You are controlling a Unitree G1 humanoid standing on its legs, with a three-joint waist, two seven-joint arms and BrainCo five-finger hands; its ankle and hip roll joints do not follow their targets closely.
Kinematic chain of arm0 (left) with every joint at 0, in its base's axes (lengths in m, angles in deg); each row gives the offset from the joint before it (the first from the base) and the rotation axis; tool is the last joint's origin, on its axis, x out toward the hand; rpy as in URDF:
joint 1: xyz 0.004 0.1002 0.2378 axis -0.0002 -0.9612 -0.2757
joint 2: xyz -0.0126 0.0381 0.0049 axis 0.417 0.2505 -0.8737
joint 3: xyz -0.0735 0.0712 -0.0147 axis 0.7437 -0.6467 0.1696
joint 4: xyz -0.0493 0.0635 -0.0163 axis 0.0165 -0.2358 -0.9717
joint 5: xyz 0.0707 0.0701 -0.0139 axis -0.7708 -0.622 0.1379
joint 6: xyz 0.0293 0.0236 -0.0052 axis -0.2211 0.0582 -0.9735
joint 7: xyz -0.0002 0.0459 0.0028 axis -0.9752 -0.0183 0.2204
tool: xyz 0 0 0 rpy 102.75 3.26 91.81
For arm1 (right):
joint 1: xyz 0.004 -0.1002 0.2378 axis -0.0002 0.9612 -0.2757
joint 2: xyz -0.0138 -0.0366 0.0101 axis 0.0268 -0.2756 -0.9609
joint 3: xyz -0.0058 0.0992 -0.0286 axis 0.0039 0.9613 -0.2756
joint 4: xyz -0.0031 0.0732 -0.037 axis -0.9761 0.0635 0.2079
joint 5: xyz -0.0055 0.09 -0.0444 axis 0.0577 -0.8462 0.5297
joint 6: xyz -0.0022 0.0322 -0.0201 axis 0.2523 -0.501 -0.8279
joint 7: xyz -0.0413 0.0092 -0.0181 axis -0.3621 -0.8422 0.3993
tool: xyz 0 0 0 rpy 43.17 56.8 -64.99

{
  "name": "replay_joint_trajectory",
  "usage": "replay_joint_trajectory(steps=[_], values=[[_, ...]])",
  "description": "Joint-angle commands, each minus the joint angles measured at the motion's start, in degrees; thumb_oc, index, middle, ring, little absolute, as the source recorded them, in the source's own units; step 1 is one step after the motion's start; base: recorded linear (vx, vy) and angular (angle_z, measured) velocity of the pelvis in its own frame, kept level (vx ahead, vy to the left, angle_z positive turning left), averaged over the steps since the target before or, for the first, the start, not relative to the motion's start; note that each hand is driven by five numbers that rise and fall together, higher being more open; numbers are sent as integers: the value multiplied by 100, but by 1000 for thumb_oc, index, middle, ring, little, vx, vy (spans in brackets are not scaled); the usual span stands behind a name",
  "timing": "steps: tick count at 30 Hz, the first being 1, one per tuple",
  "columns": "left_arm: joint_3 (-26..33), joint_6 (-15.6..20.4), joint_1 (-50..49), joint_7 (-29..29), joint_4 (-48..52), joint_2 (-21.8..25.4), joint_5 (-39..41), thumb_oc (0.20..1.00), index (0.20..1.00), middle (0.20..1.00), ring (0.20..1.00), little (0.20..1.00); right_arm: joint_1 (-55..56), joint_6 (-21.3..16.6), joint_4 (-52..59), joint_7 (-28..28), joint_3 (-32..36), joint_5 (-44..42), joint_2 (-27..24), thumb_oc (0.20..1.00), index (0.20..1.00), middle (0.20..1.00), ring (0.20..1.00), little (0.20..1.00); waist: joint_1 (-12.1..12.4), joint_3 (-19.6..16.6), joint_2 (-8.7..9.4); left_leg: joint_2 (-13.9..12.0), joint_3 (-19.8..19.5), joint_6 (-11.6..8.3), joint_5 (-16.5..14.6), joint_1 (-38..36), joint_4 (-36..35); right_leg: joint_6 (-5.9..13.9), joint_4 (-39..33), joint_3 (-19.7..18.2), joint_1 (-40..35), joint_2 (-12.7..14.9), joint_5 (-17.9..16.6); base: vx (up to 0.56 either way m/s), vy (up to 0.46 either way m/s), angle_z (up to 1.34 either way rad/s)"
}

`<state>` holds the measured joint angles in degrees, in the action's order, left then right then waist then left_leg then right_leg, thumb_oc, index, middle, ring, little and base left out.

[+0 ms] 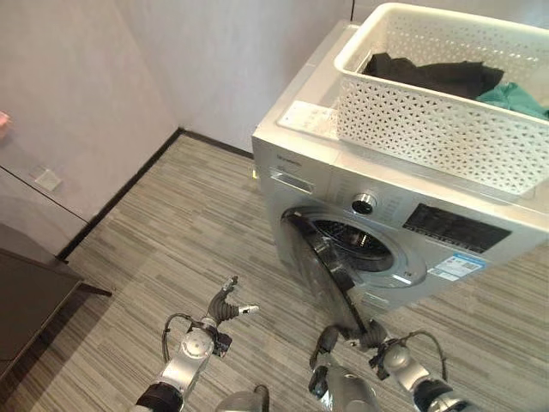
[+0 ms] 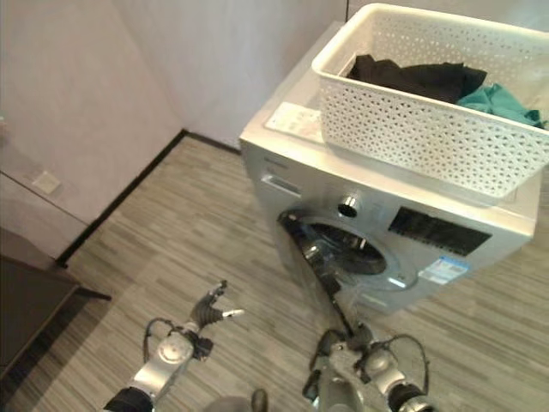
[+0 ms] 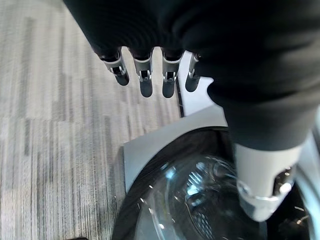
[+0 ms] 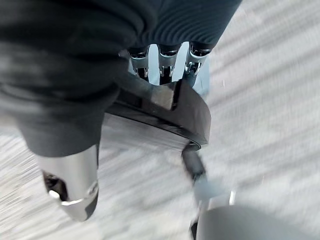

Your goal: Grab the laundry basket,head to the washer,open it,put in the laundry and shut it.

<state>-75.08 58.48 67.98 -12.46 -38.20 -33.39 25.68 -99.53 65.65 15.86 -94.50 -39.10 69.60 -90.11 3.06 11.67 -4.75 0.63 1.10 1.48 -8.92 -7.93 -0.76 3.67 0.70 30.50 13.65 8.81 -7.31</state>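
Door-opening step, judged under way: my right hand (image 1: pixel 371 336), at the lower centre-right, hooks its fingers (image 4: pixel 161 62) over the rim of the washer door (image 1: pixel 322 268), which stands swung out. My left hand (image 1: pixel 225 307), lower left, hangs free with fingers relaxed. The laundry basket (image 1: pixel 429 129) (clothes inside) rests atop the washer (image 1: pixel 296 172), upper right. Next, likely: swing the door wide open with my left arm.

Washer (image 1: pixel 343 184): silver body, smooth, satin metal look. Door (image 1: pixel 330 270): glossy dark rim, clear glass bowl. Basket (image 1: pixel 437 129): white plastic, perforated walls, matt. Laundry (image 1: pixel 433 75): soft cloth, black and teal, matt. Floor (image 1: pixel 197 232): striped grey wood-look planks, low sheen. Wall (image 1: pixel 86 86): matt, smooth.
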Motion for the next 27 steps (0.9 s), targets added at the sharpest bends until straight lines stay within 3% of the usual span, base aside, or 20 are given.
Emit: replay_joint_trajectory(steps=[1, 2, 3, 5, 10, 14, 18, 20, 21, 22, 24, 27], values=[[-34, 279, -6, 44, 406, 412, -101, 1000, 1000, 1000, 1000, 1000, -345, -92, -17, 74, -77, -110, 206, 1000, 1000, 1000, 1000, 1000, 271, -7, 108, 9, 13, -84, -48, 61, -100, 707, -539, -699, -223, 878, -246, -124, 81, 7], [-50, 321, -7, -18, 516, 496, -178, 1000, 1000, 1000, 1000, 1000, -337, -128, -12, 116, -164, -125, 265, 1000, 1000, 1000, 1000, 1000, 246, 26, 66, 51, 38, -17, 25, 157, -90, 634, -108, -958, -258, 827, -45, -124, 81, 18], [-49, 321, -9, -18, 518, 497, -179, 1000, 1000, 1000, 1000, 1000, -337, -128, -12, 116, -164, -126, 265, 1000, 1000, 1000, 1000, 1000, 257, 25, 70, 54, 49, -16, 24, 156, -91, 634, -71, -976, -234, 833, -25, -176, 119, 16], [-59, 351, -43, -34, 997, 726, -372, 1000, 1000, 1000, 1000, 1000, -247, -195, -149, 156, -178, -192, 307, 1000, 1000, 1000, 1000, 1000, 318, -96, 87, 122, 2, 48, 110, 264, -60, 518, 364, -1251, -583, 611, 347, -16, 18, 3], [437, 602, -109, 28, 2964, 1467, -587, 1000, 1000, 1000, 1000, 1000, -114, -242, -511, 167, -171, -77, 361, 1000, 1000, 1000, 1000, 1000, 531, -395, 165, 58, 93, -32, 167, 318, -147, 523, -175, -1189, -1078, 413, 298, 40, -67, -12], [665, 836, 473, -252, 3915, 2103, -1385, 1000, 1000, 1000, 1000, 1000, -27, -282, -613, 257, -260, 7, 442, 1000, 1000, 1000, 1000, 1000, 516, -464, 257, -46, 130, -140, 216, 237, -273, 521, -429, -1125, -1268, 357, 324, 47, -109, -16], [868, 925, 987, -223, 4662, 2175, -1112, 1000, 1000, 1000, 1000, 1000, 25, -258, -766, 293, -235, 9, 453, 1000, 1000, 1000, 1000, 1000, 470, -544, 293, -126, 113, -218, 260, 143, -364, 496, -492, -1019, -1384, 311, 375, 65, -93, -7], [671, 961, 1576, 87, 5020, 1833, 61, 1000, 1000, 1000, 1000, 1000, 57, -191, -940, 304, -207, -29, 442, 1000, 1000, 1000, 1000, 1000, 389, -603, 256, -224, 90, -272, 253, 37, -390, 465, -537, -946, -1521, 230, 456, 80, -90, 7], [669, 959, 1595, 98, 5016, 1831, 76, 1000, 1000, 1000, 1000, 1000, 48, -192, -940, 305, -196, -28, 438, 1000, 1000, 1000, 1000, 1000, 393, -596, 263, -212, 87, -269, 278, 50, -396, 461, -545, -942, -1511, 241, 436, 88, -71, 13], [376, 799, 1811, 544, 5020, 1558, 1326, 1000, 1000, 1000, 1000, 1000, 61, -121, -1090, 314, -150, -23, 401, 1000, 1000, 1000, 1000, 1000, 355, -633, 220, -273, 92, -293, 256, -19, -399, 447, -554, -912, -1595, 205, 483, 70, -51, 15], [-223, 519, 2058, 1047, 4757, 1093, 2913, 1000, 1000, 1000, 1000, 1000, 78, -42, -1236, 321, -86, -21, 373, 1000, 1000, 1000, 1000, 1000, 275, -654, 175, -310, 105, -318, 280, -68, -416, 410, -570, -909, -1667, 161, 520, 98, -53, 10], [-815, 263, 2271, 1404, 3912, 527, 4159, 1000, 1000, 1000, 1000, 1000, 84, -78, -1298, 386, -131, 32, 338, 1000, 1000, 1000, 1000, 1000, 117, -669, 179, -358, 121, -358, 318, -75, -424, 365, -570, -963, -1662, 102, 562, 53, -38, 7]])
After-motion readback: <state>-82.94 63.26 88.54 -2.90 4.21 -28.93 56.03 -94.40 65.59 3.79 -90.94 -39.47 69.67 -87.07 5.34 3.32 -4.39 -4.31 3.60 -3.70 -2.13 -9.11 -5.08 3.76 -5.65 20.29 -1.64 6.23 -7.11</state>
